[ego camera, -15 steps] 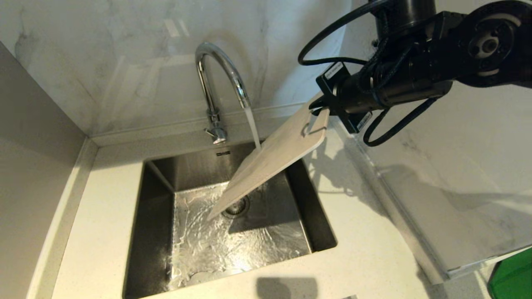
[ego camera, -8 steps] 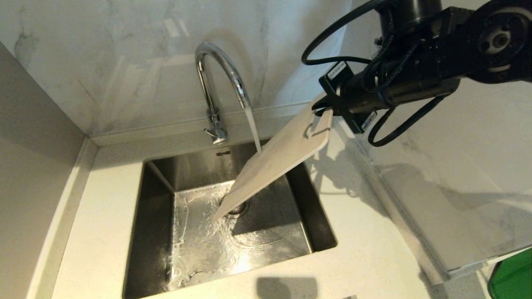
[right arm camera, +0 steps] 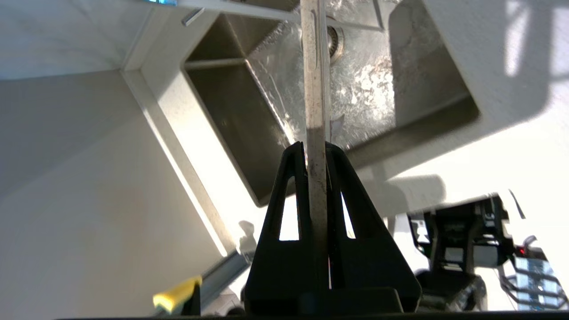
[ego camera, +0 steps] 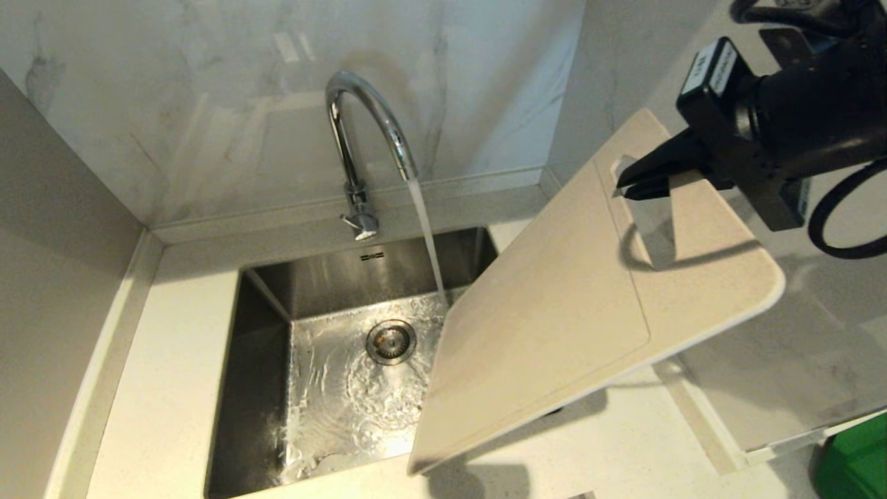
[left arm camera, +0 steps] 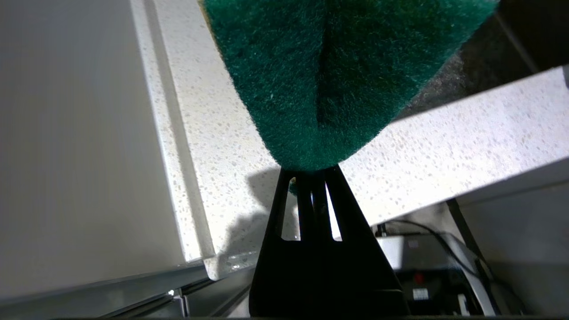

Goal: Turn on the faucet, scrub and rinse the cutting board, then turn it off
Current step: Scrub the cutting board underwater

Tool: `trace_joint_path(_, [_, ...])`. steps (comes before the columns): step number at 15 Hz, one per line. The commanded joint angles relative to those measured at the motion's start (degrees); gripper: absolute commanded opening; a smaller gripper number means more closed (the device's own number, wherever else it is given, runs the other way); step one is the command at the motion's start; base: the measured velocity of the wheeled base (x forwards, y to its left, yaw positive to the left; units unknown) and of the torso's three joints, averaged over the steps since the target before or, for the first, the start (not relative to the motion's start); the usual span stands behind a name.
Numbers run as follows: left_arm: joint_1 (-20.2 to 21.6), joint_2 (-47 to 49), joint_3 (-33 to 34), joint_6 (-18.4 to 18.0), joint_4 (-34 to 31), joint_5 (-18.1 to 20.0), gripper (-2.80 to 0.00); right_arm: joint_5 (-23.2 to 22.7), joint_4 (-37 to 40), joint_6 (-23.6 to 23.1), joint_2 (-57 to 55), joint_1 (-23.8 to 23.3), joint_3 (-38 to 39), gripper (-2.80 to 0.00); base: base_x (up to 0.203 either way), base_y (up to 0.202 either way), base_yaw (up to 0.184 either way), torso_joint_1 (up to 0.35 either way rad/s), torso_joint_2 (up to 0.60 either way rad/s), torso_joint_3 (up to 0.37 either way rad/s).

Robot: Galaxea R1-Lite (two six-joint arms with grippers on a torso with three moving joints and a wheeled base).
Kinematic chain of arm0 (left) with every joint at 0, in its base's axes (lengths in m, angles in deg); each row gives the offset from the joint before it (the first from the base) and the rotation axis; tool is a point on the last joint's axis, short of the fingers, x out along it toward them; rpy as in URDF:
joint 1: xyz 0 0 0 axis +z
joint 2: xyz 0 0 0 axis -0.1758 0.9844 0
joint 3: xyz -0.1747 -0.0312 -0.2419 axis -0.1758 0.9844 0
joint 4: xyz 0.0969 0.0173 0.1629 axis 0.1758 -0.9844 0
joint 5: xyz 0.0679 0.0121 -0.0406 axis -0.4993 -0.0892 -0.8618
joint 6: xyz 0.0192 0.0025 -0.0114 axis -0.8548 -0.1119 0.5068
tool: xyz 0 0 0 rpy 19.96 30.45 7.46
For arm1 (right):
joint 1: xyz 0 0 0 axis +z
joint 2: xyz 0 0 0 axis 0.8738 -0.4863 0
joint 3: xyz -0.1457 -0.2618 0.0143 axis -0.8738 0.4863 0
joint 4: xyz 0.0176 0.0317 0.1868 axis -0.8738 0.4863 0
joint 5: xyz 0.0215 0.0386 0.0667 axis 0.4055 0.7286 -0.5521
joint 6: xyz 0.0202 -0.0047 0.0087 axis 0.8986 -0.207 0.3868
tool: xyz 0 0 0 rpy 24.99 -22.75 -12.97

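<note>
The chrome faucet [ego camera: 360,132] is running, and its stream [ego camera: 428,242] falls straight into the sink, just left of the board. At the upper right my right gripper [ego camera: 627,184] is shut on the handle end of the cream cutting board [ego camera: 554,312]. The board hangs tilted above the sink's right side and the counter, its far corner low at the front. In the right wrist view the board [right arm camera: 314,89] runs edge-on between the jaws of the right gripper [right arm camera: 315,149]. My left gripper [left arm camera: 311,171] is shut on a green scouring sponge [left arm camera: 329,80] over the counter's edge, outside the head view.
The steel sink [ego camera: 263,346] holds swirling water around its drain [ego camera: 391,341]. The faucet's lever [ego camera: 360,225] sits at its base. Marble walls close in behind and on the right. A green object [ego camera: 856,457] shows at the lower right. Speckled countertop [left arm camera: 213,133] surrounds the sink.
My right arm has lifted the board up and rightward out of the stream, and its broad face now shows. The water now lands straight in the sink.
</note>
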Motion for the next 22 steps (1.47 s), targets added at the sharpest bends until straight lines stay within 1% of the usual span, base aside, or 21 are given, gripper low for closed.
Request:
trace_joint_path(1, [0.05,8.22,-3.04,-0.30,-0.36,2.26,-2.80,-0.11,0.53,0.25,4.72,0.01,2.43,-2.80,0.000,0.000,0.000,0.000,0.00,0.000])
trace_joint_path(3, [0.08,16.82,-7.44,-0.49,-0.44,4.16,-2.80,-0.14,0.42,0.20,5.06,0.01,3.31,-2.80,0.000,0.000,0.000,0.000,0.00,0.000])
trace_joint_path(5, [0.09,27.03,-13.49,-0.42,-0.30,5.45,-2.80,-1.03,0.49,1.25,5.45,0.01,4.38,-2.80,0.000,0.000,0.000,0.000,0.00,0.000])
trace_joint_path(6, [0.06,32.93,-17.67,-0.37,-0.30,6.88,-2.80,-1.70,0.22,1.40,5.94,0.01,5.33,-2.80,0.000,0.000,0.000,0.000,0.00,0.000])
trace_joint_path(7, [0.05,38.10,-21.34,-0.34,-0.33,8.95,-2.80,-1.87,0.38,1.55,6.20,0.11,5.59,-2.80,0.000,0.000,0.000,0.000,0.00,0.000])
trace_joint_path(9, [-0.22,49.17,-28.89,-0.40,-0.24,14.46,-2.80,-2.06,0.26,1.31,7.56,1.13,6.68,-2.80,0.000,0.000,0.000,0.000,0.00,0.000])
trace_joint_path(11, [-2.25,59.76,-38.50,-0.12,-0.22,18.64,-2.80,-2.06,0.21,1.08,8.21,1.16,6.74,-2.80,0.000,0.000,0.000,0.000,0.00,0.000])
trace_joint_path(12, [-4.49,64.28,-44.77,0.99,-0.28,19.87,-2.80,-2.22,0.27,1.06,8.72,1.16,6.82,-2.80,0.000,0.000,0.000,0.000,0.00,0.000])
trace_joint_path(13, [-7.76,67.99,-50.77,3.58,-0.36,20.61,-2.80,-2.23,0.27,1.16,8.99,1.16,6.91,-2.80,0.000,0.000,0.000,0.000,0.00,0.000])
trace_joint_path(15, [-16.02,75.41,-64.11,12.21,-0.98,21.40,-2.80,-2.22,0.27,1.15,8.91,1.16,6.91,-2.80,0.000,0.000,0.000,0.000,0.00,0.000])
trace_joint_path(16, [-19.62,79.76,-69.45,15.58,-1.67,21.62,-2.80,-2.23,0.27,1.20,8.76,1.16,6.91,-2.80,0.000,0.000,0.000,0.000,0.00,0.000])
trace_joint_path(17, [-23.39,84.01,-73.61,18.03,-2.42,21.76,-2.80,-2.23,0.18,1.17,8.46,1.16,7.41,-2.80,0.000,0.000,0.000,0.000,0.00,0.000])
trace_joint_path(19, [-30.10,89.90,-80.00,20.91,-3.46,21.85,-2.80,-2.45,0.02,1.20,8.14,1.82,9.38,-2.80,0.000,0.000,0.000,0.000,0.00,0.000])
trace_joint_path(20, [-32.71,91.75,-82.63,22.25,-4.31,21.89,-2.80,-3.26,-0.10,1.37,7.96,2.10,10.13,-2.80,0.000,0.000,0.000,0.000,0.00,0.000])
trace_joint_path(21, [-34.86,93.00,-84.39,23.57,-6.79,21.98,-2.80,-4.89,-0.54,1.45,7.87,2.12,11.52,-2.80,0.000,0.000,0.000,0.000,0.00,0.000])
trace_joint_path(22, [-35.92,93.25,-85.17,24.18,-9.41,22.53,-2.80,-6.39,-1.46,1.36,7.87,2.17,12.76,-2.80,0.000,0.000,0.000,0.000,0.00,0.000])
